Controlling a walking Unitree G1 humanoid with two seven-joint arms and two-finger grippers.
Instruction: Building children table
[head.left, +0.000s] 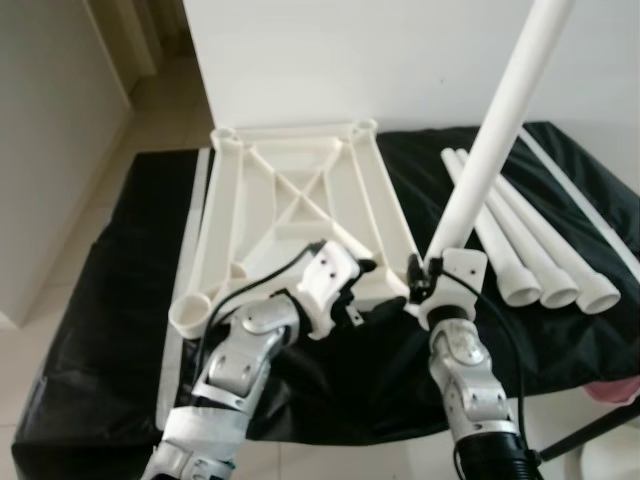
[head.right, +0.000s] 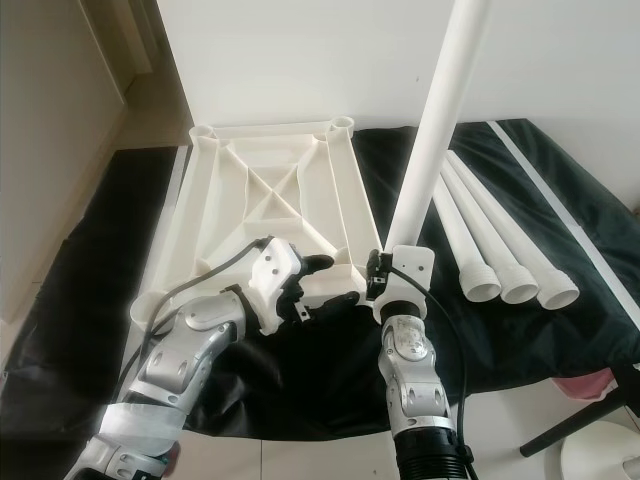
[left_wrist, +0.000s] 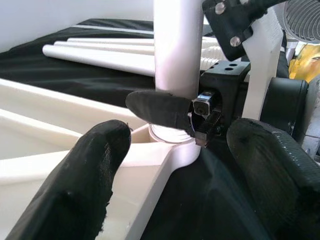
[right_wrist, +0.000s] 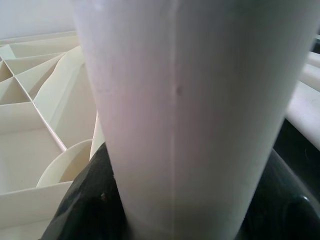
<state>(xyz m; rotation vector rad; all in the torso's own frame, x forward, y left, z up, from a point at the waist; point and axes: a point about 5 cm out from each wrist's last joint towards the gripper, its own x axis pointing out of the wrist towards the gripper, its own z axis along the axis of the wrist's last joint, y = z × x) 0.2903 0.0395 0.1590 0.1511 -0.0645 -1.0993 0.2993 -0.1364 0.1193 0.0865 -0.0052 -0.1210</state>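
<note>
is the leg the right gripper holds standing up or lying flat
Standing up. The leg rises steeply from the tabletop's near corner socket, held by the right gripper; three spare legs lie flat.

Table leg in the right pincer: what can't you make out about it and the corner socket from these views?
- Table leg top end: cut off by the upper edge in both eye views.
- Leg's threaded end: in the left wrist view it enters the corner socket, so seating depth is hidden.
- Right pincer grip: the leg hides the contact in the right wrist view.
</note>
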